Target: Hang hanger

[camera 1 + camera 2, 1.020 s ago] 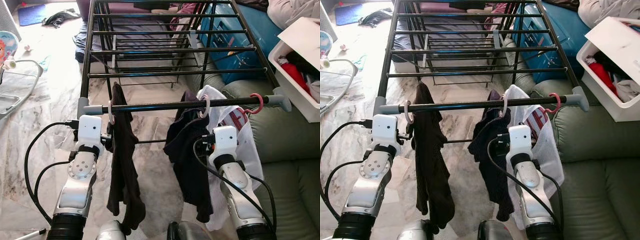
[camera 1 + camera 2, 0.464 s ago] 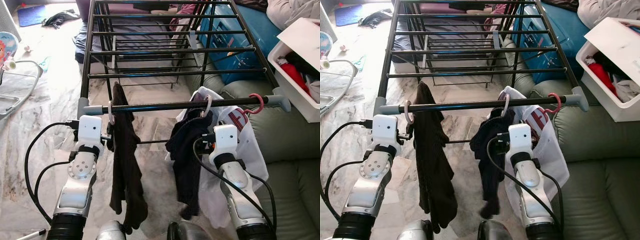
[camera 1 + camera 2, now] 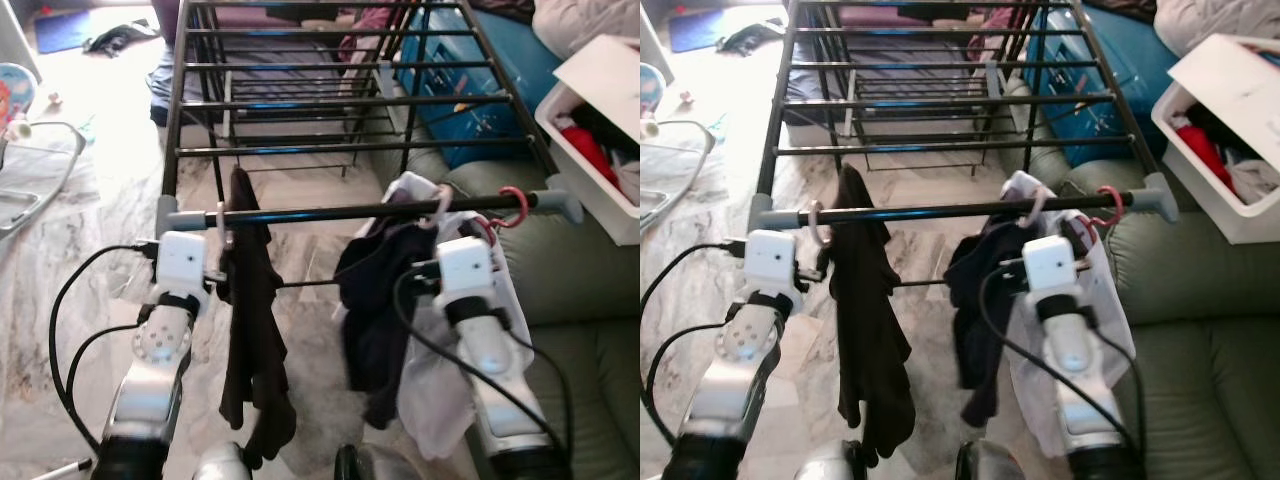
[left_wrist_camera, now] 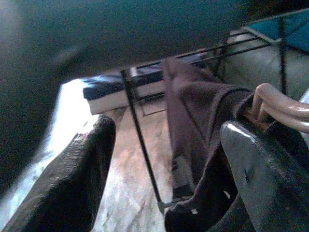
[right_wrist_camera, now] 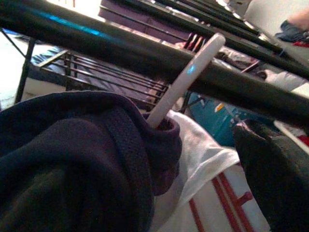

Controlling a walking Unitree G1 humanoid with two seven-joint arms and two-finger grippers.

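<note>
Now both arms reach up under the rack's front bar [image 3: 340, 211]. At its left end a black garment [image 3: 250, 330] hangs from a pale hanger [image 3: 222, 222]; the left gripper [image 4: 164, 159] has its fingers [image 4: 72, 183] spread, one touching that hanger. Near the right end, a navy garment [image 3: 380, 290] hangs on a white hook [image 5: 186, 79] over the bar, beside a white shirt [image 3: 440, 390] and red hook [image 3: 512, 205]. Whether the right gripper [image 3: 425, 275] is clenched, I cannot tell.
</note>
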